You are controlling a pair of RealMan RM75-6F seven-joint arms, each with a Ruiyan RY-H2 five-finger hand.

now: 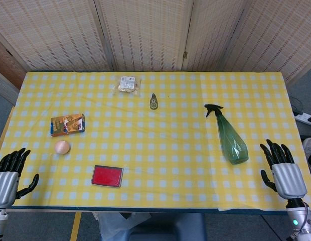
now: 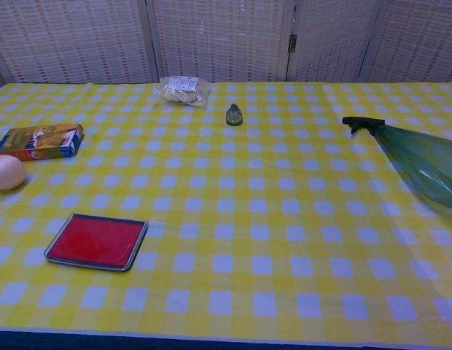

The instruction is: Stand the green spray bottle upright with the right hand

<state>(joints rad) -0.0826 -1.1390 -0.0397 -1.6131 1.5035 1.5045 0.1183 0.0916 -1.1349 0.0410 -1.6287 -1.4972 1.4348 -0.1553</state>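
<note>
Translucent green plastic spray bottle (image 1: 230, 138) lying flat, black nozzle pointing away, just beside right hand (image 1: 283, 173); hand released, empty, fingers spread. Risk: round body rolling away from grasp.

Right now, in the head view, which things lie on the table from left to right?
Colourful printed box → round beige ball → flat red pad → clear packet → small grey-green tape dispenser → lying green spray bottle.
</note>
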